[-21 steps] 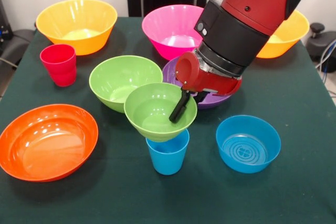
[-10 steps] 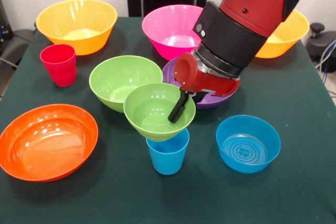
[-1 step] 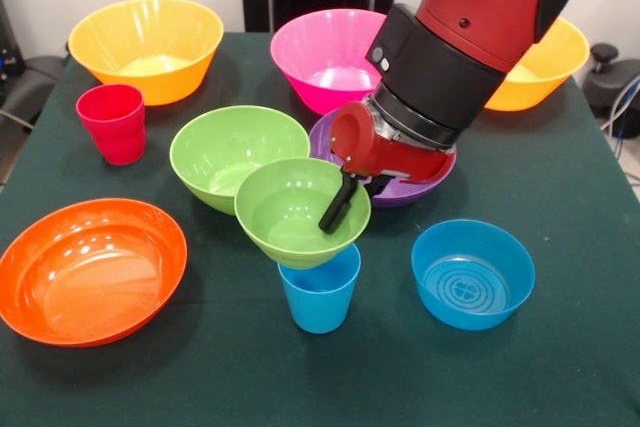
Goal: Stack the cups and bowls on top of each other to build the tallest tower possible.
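Observation:
My gripper (image 3: 349, 204) is shut on the right rim of the small green bowl (image 3: 283, 215); one black finger (image 3: 336, 209) reaches down inside it. The bowl's base sits at the mouth of the sky blue cup (image 3: 320, 297); I cannot tell whether they touch. Far left stands the red cup (image 3: 112, 122). The medium lime green bowl (image 3: 222, 147) lies just behind the held bowl. The wide purple bowl (image 3: 412, 189) is mostly hidden behind my wrist. A small blue bowl (image 3: 472, 273) sits to the right of the cup.
A wide orange bowl (image 3: 90, 269) lies at the near left. At the back stand a yellow-orange bowl (image 3: 146, 47), a pink bowl (image 3: 325, 52) and a second yellow-orange bowl (image 3: 545, 65), partly behind the arm. Dark green cloth covers the table (image 3: 560, 367).
My gripper and the small green bowl have shifted slightly to the left over the sky blue cup. Nothing else has moved.

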